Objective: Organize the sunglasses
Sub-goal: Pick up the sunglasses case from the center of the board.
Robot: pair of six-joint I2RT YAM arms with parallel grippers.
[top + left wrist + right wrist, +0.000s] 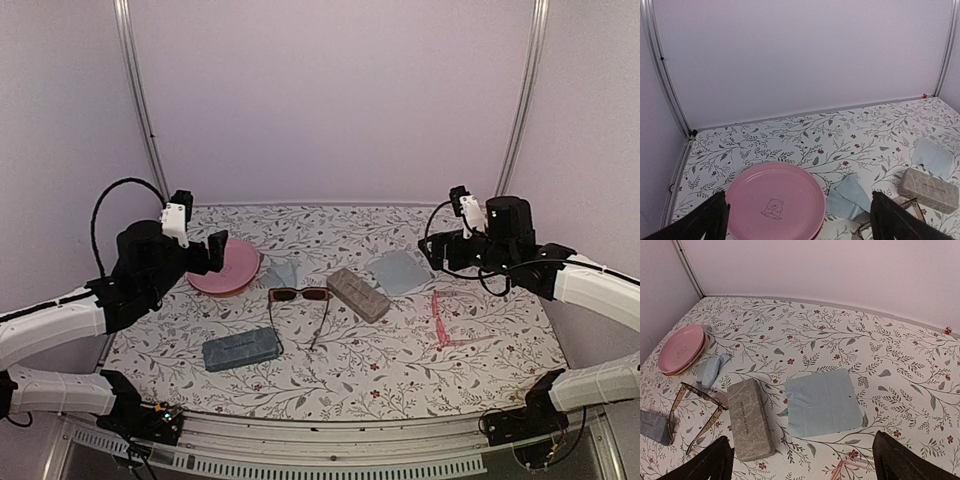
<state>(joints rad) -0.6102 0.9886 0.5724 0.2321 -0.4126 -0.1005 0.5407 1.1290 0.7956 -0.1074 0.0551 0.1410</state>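
The dark-framed sunglasses (298, 295) with reddish-brown lenses lie unfolded mid-table, arms toward the near edge; the right wrist view shows them (690, 412) at its left. The pink-framed sunglasses (441, 322) lie to the right, and only a corner (850, 467) shows between the right fingers. My left gripper (215, 250) (799, 200) hovers open over a pink plate, holding nothing. My right gripper (440, 250) (802, 440) hangs open above the flat blue cloth, also holding nothing.
A pink plate (225, 267) (775, 202) sits at the left. A grey-brown case (358, 294) (749, 420) lies mid-table and a blue-grey case (240, 349) nearer the front. One blue cloth (283, 274) (852, 196) is crumpled; another (400, 271) (824, 402) lies flat.
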